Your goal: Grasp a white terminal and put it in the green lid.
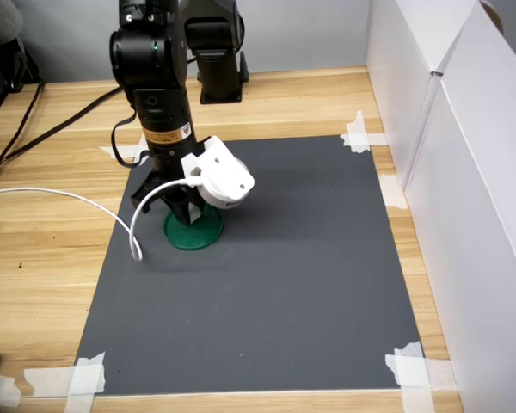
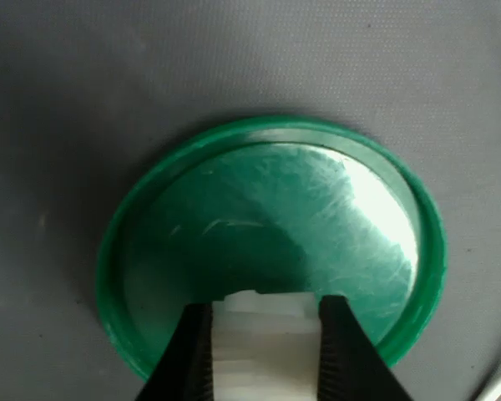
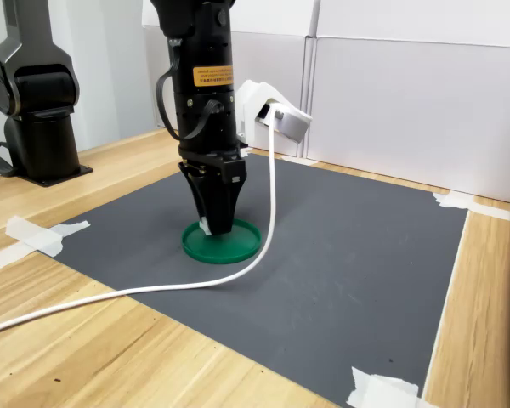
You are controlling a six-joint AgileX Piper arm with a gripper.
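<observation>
Terminal [image 2: 263,347]: one, white, clamped between fingers [image 2: 186,359] | lid [image 2: 259,209]: one, green, on dark mat [image 1: 310,284], nothing lying loose inside | terminal held low over lid's inner floor near rim; contact unclear

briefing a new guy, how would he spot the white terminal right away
Find the dark grey mat taped to the wooden table, then the green lid lying on it under the black arm. The white terminal is the small pale block pinched in the tool over the lid, unlike the flat tape strips.
</observation>
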